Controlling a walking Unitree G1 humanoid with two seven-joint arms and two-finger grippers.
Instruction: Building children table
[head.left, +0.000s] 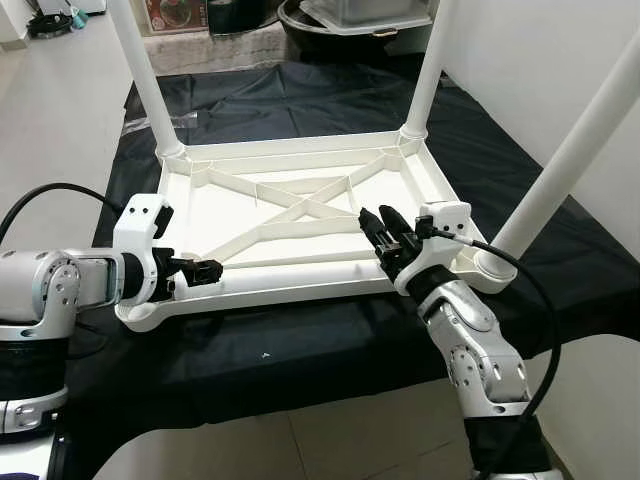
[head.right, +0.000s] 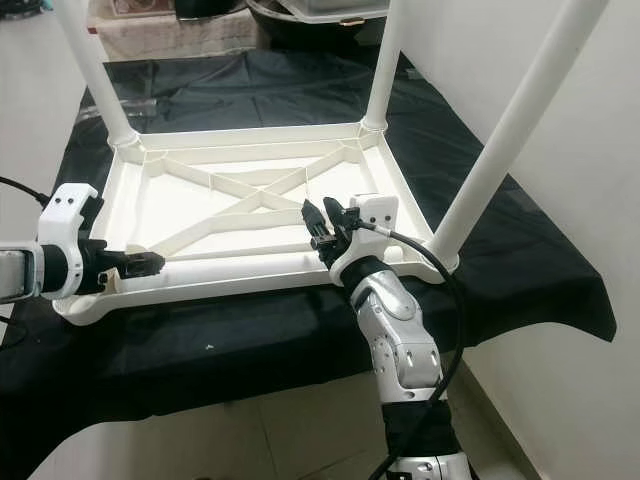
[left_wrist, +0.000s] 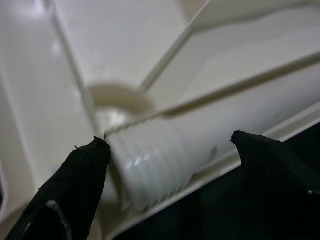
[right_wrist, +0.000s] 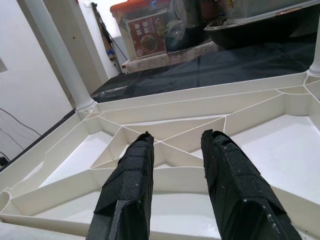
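With three legs (head.left: 145, 75) upright in the upturned tabletop (head.left: 300, 215) on a black cloth (head.left: 300, 340), the left gripper (head.left: 205, 270) spreads open-fingered around the fourth leg's threaded end at the near-left corner, while the right gripper (head.left: 385, 232) hovers open, empty.

the head views are bright and evenly lit, sharp throughout, with soft glare on the white table top (head.left: 300, 215) and only faint shadows on the black cloth (head.left: 300, 340) under it. the left wrist view is dimmer and blurred, the threaded leg end (left_wrist: 150, 170) and black fingertips (left_wrist: 80, 175) out of focus. the right wrist view is clear, its background plainly visible behind the table top.
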